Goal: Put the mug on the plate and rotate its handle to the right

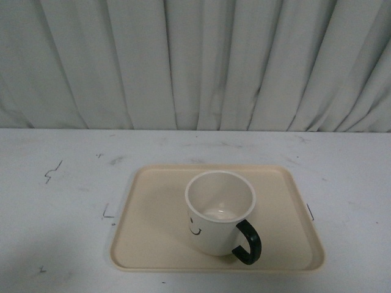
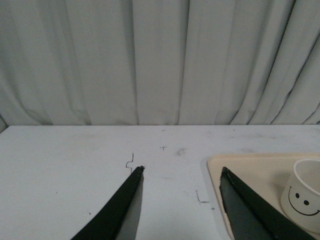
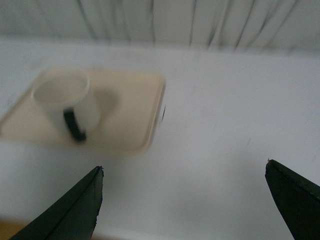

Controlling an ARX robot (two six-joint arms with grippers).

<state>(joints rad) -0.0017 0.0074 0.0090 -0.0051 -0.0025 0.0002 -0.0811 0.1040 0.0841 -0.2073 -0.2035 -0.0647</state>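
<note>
The cream-white mug (image 1: 217, 213) stands upright on the beige plate (image 1: 153, 207), near its front middle. Its dark handle (image 1: 247, 242) points to the front right, and part of the smiley face shows on its front left side. Neither arm shows in the front view. My left gripper (image 2: 181, 171) is open and empty over the table left of the plate (image 2: 250, 170); the mug (image 2: 302, 195) sits beyond its right finger. My right gripper (image 3: 184, 167) is wide open and empty over bare table right of the plate (image 3: 130, 115). That blurred view shows the mug (image 3: 67, 102) with its handle (image 3: 73, 125).
A white table (image 1: 55, 201) carries small black pen marks beside the plate. A pale pleated curtain (image 1: 195, 61) hangs along the table's far edge.
</note>
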